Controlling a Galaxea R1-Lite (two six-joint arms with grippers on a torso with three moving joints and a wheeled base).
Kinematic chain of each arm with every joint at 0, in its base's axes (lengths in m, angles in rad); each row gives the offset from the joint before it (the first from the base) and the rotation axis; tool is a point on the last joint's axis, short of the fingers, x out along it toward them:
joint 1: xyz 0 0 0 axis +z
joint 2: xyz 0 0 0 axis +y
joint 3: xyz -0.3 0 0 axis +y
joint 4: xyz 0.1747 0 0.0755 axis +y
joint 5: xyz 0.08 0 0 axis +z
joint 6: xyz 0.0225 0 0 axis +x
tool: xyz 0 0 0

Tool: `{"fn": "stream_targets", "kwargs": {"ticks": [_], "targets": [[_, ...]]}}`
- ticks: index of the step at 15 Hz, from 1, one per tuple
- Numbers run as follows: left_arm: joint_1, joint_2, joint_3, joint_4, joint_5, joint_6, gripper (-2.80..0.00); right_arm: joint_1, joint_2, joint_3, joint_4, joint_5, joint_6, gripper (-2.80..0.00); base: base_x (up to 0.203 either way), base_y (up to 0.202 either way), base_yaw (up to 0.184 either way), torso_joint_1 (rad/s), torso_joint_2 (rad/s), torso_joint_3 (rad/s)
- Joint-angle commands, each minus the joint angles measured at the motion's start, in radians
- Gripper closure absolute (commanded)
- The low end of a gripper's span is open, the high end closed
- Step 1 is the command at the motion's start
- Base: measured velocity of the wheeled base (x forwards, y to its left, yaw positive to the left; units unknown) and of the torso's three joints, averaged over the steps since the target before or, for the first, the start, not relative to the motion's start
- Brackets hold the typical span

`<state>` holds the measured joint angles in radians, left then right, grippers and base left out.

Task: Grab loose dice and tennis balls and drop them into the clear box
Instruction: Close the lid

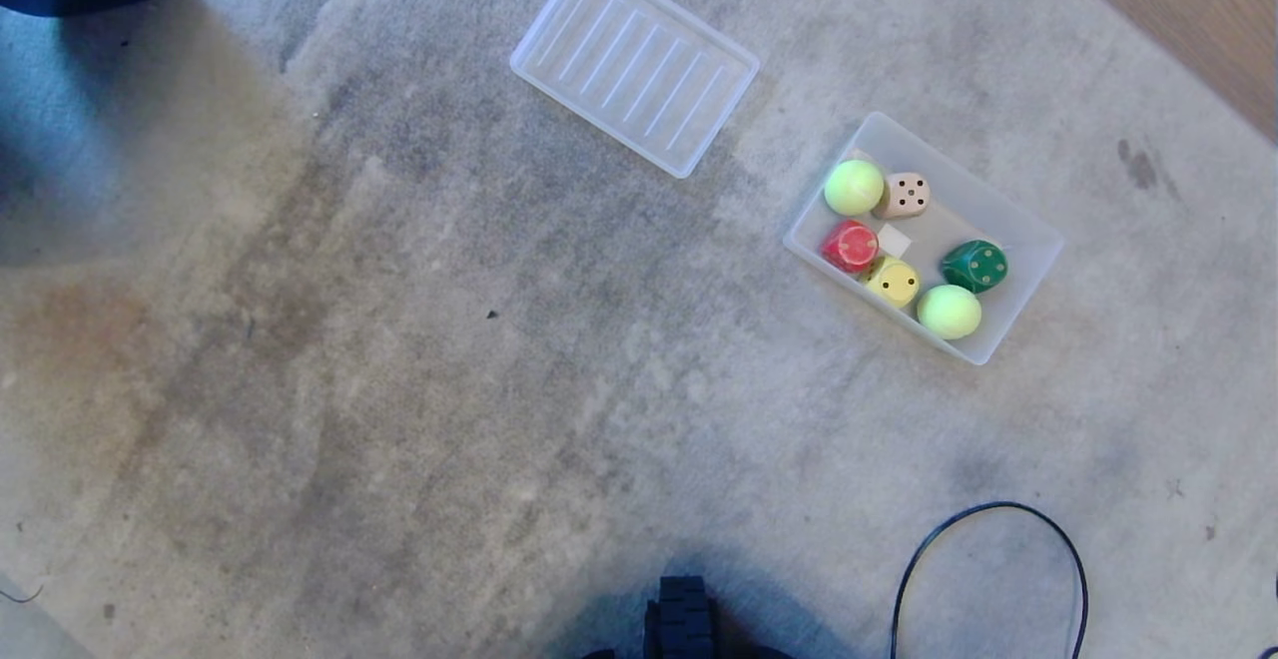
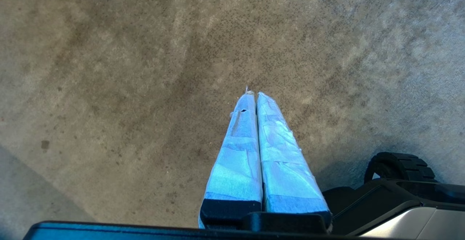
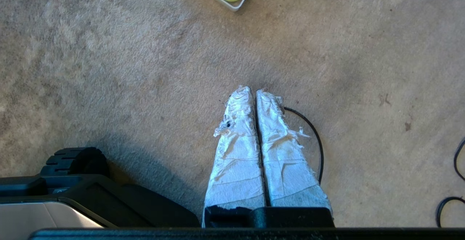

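A: Item one, the box (image 1: 1028,240)?
B: On the carpet (image 1: 399,389), to the robot's front right, set at an angle. Translucent, low walls.

A: Contents?
B: Six pieces. Far ball (image 1: 854,187) at the far-left end, touching the beige die (image 1: 905,196) beside it. Red die (image 1: 850,246) along the near wall, yellow die (image 1: 894,282) just beside it. Green die (image 1: 974,266) toward the right end. Near ball (image 1: 949,312) in the near corner, close to both the yellow and green dice. A small white scrap (image 1: 894,240) lies on the box floor between the red and beige dice.

A: Anything loose on the carpet?
B: A ribbed tray (image 1: 635,63), flat, left of the box and farther off, apart from it. A black cable (image 1: 988,559) looping near the robot's base at the right.

A: Left end effector (image 2: 253,94)?
B: Over bare carpet, wrapped fingers pressed together, holding nothing.

A: Right end effector (image 3: 252,90)?
B: Same: fingers closed tight, empty, above the carpet with the cable running behind it. The box corner and near ball show well ahead of it.
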<state>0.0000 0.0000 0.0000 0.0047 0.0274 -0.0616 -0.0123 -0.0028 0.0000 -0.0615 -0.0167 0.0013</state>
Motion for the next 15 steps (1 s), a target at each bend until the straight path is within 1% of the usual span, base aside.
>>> {"fn": "stream_targets", "kwargs": {"ticks": [1,5,8,15], "targets": [[0.0,0.0,0.0,0.0,0.002,-0.006,0.0,0.0,0.001,0.025,-0.001,0.0,0.0,0.0,0.0,0.0,0.0,0.0,0.0,0.0],[0.0,0.0,0.0,0.001,0.002,-0.009,0.0,0.0,0.001,0.025,0.0,0.0,0.0,0.0,0.0,0.0,0.0,0.001,0.0,0.037],[0.0,0.0,0.0,0.0,0.003,-0.021,0.0,0.0,0.001,0.025,0.0,0.0,0.0,0.0,0.0,0.0,0.0,0.001,0.0,0.18],[0.0,0.0,0.0,0.0,0.005,-0.021,0.0,0.0,0.001,0.025,-0.001,0.0,0.0,0.0,0.0,0.0,0.0,0.003,0.0,0.206]]}}
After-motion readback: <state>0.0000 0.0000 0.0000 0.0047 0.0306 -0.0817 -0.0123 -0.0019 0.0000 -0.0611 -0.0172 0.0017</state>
